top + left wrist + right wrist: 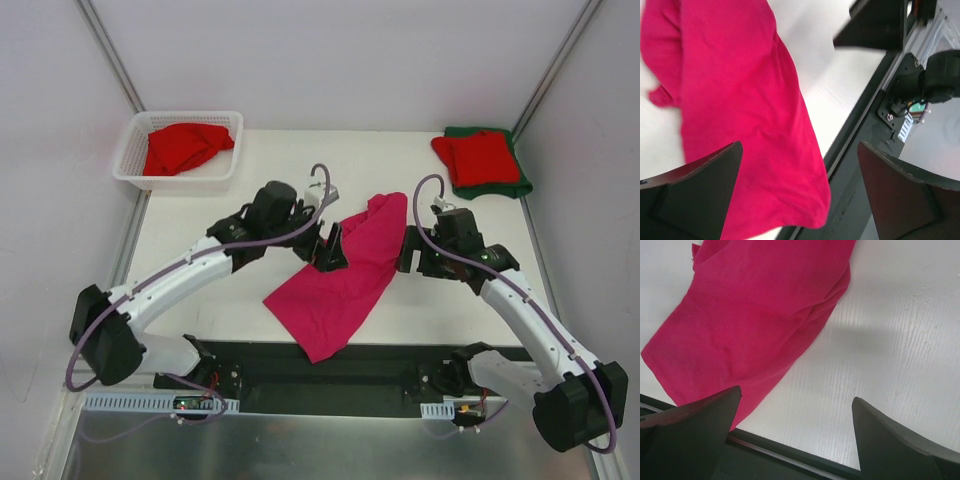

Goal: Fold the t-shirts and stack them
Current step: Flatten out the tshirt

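Sprawling centre, pink t-shirt (345, 270) — basket (172, 181) back-left, folded stack (480, 160) back-right.

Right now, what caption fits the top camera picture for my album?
Left gripper and right gripper, both open, flank the pink shirt; red shirt in basket, folded stack back right.

Passable along far bench (340, 160) between basket (128, 158) and folded t-shirts (478, 160); magenta t-shirt (335, 285) covering the middle down to near edge.

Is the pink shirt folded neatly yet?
No. The pink shirt lies rumpled and slanted on the table, one corner over the near edge.
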`<state>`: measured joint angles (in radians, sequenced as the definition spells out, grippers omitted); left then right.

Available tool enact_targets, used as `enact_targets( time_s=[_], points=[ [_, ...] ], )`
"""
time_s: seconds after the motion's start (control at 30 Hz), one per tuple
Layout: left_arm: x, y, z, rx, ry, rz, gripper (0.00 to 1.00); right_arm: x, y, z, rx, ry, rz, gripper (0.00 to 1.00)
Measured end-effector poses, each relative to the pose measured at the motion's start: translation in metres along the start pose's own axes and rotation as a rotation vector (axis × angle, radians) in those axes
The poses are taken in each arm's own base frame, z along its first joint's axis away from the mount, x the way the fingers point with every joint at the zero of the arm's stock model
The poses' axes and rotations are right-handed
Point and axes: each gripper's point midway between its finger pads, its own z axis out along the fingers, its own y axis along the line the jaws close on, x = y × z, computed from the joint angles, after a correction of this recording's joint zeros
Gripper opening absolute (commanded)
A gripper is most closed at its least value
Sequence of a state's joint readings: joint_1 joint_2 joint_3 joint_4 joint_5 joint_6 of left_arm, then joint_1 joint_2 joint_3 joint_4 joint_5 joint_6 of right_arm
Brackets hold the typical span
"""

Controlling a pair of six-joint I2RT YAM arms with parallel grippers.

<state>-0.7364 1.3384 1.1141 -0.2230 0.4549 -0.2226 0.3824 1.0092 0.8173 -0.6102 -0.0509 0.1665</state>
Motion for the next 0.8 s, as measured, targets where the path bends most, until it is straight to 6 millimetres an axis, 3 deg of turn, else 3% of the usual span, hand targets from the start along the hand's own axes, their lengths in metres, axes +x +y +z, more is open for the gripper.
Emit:
enact_targets(
  time_s=[0.1,0.23,0.33,0.43,0.6,0.8],
  points=[
    [0.042,-0.01,0.0,-0.014,0.031,-0.026,0.99,-0.009,0.005,-0.002,-0.008,-0.013,-0.003,0.96],
    [0.116,-0.018,0.011,-0.051,0.147,-0.076,0.99,-0.02,0.012,0.0,-0.025,-0.028,-0.005,0.96],
    [0.155,-0.019,0.008,-0.093,0.192,-0.114,0.99,-0.021,0.013,0.001,-0.031,-0.028,-0.004,0.96],
    [0.17,-0.019,-0.003,-0.122,0.159,-0.153,0.99,-0.021,0.013,0.001,-0.031,-0.027,-0.004,0.96],
    [0.175,-0.019,-0.022,-0.137,0.045,-0.231,0.99,-0.021,0.013,0.001,-0.032,-0.027,-0.004,0.96],
    [0.198,-0.026,-0.02,-0.141,0.088,-0.271,0.95,-0.021,0.013,0.001,-0.032,-0.027,-0.004,0.96]
  ],
)
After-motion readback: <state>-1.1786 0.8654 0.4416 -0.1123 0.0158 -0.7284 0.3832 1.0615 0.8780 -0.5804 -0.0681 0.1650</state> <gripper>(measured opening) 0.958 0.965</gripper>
